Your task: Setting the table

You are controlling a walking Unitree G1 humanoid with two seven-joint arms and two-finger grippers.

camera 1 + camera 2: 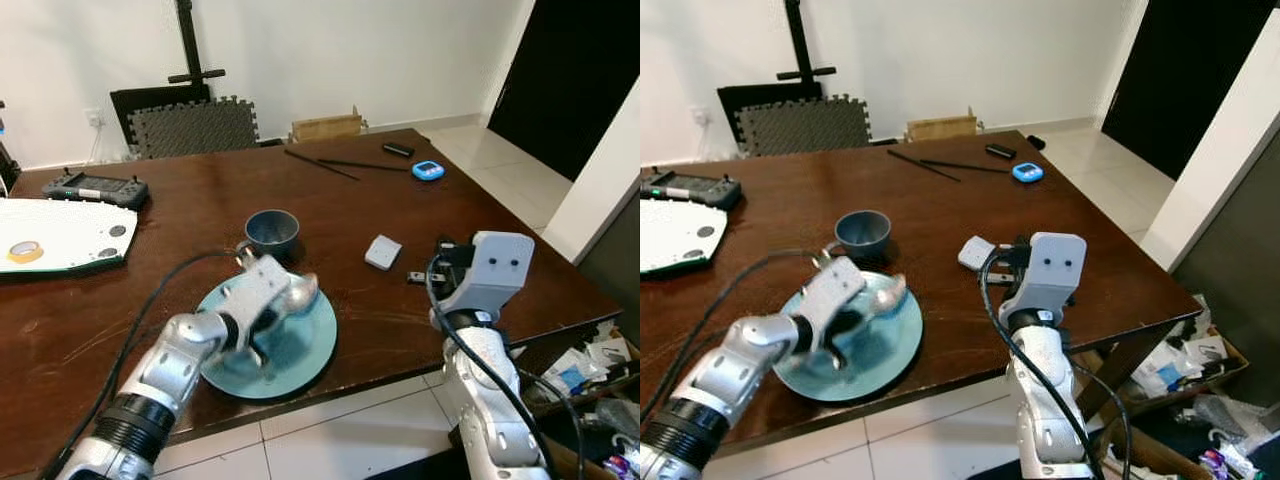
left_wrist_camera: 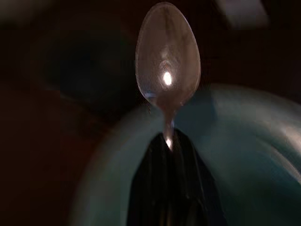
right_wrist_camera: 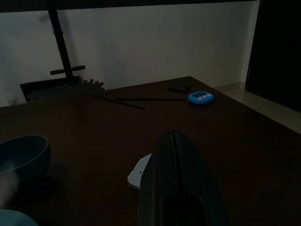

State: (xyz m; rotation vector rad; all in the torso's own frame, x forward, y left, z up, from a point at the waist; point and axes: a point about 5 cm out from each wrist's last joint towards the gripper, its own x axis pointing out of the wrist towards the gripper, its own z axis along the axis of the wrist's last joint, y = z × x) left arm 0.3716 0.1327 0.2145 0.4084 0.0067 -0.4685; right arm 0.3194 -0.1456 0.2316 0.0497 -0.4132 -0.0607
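Spoon [image 2: 168, 61] sits pinched by its handle between my left gripper's [image 2: 168, 141] 2 black fingers, bowl sticking straight out past the fingertips, handle neck right at the tips. In the head views I see the spoon bowl [image 1: 303, 291] over the teal plate's [image 1: 310, 350] rim at about 1 o'clock of the plate, left gripper above the plate middle. I cannot tell whether the spoon touches the plate.

Dark blue cup [image 1: 272, 231] stands on the brown table [image 1: 200, 215] just beyond the plate, at its 12 o'clock, near but apart.

My right gripper [image 3: 175, 141] has its 2 fingers pressed flat together, holding nothing, hovering low over the table at the plate's 3 o'clock, well apart from it. Small white box [image 1: 383, 252] lies just ahead of those fingers.

Far side of the table: 2 black chopsticks [image 1: 330, 165], a black remote [image 1: 398, 150] and a blue timer [image 1: 428, 170], around 1 o'clock from the cup. At 10 o'clock, a black controller [image 1: 95, 187] and a white board [image 1: 60, 235] with a tape roll [image 1: 25, 251] on it.
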